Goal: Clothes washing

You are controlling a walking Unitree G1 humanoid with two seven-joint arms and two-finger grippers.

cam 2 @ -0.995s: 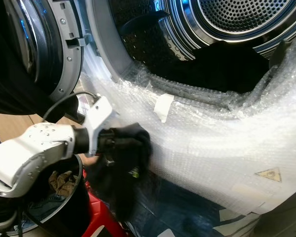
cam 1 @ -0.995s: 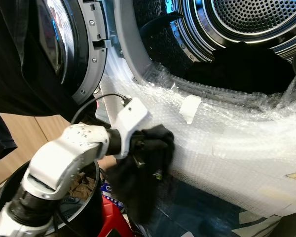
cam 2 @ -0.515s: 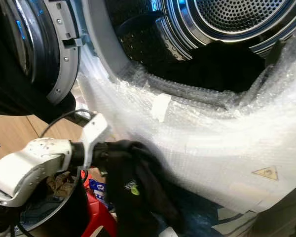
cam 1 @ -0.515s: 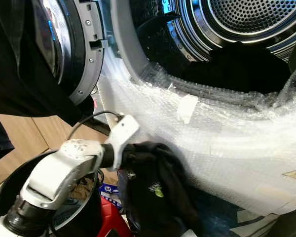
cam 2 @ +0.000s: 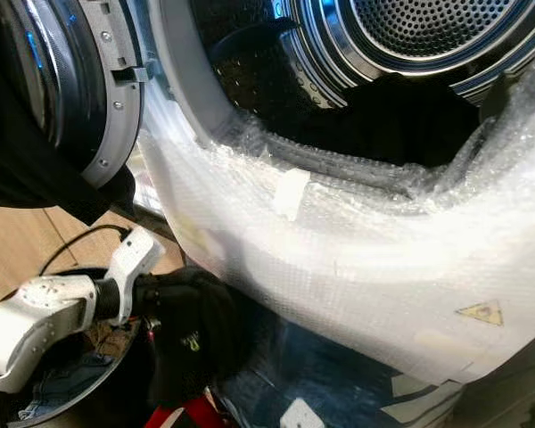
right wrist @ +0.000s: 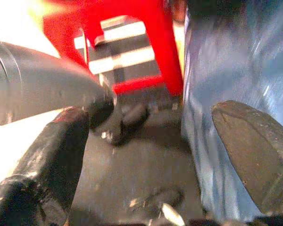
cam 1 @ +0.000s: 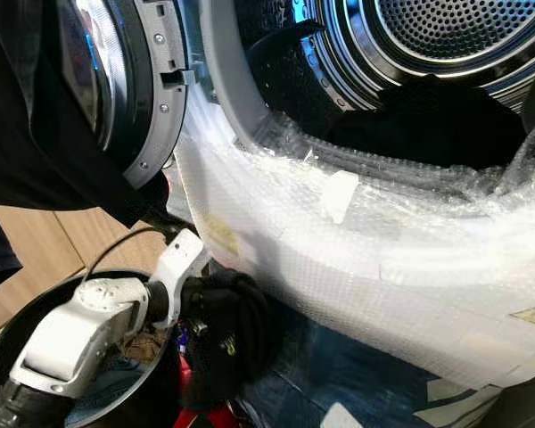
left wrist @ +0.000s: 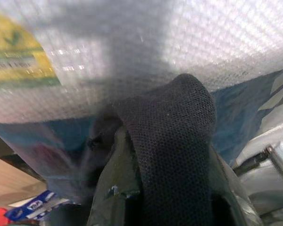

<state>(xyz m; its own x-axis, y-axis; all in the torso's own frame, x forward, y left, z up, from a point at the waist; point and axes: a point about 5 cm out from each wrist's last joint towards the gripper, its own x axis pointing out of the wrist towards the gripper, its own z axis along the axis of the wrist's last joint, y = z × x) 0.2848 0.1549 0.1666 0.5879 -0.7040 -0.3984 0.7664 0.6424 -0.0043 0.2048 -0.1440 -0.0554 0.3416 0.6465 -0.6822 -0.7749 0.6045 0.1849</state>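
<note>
Bubble-wrapped washer behind; left hand pinches black garment; right hand spread near red stool.

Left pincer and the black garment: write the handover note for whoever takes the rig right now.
Left pincer: shut on the black garment, low beside the bubble-wrapped washer front, next to the black bucket.
Right pincer: open, moving near the red stool.
Washer door open; dark clothes already lie in the drum.
Left to do: lift the garment over the drum's lip and let go inside; more laundry sits in the bucket.
</note>
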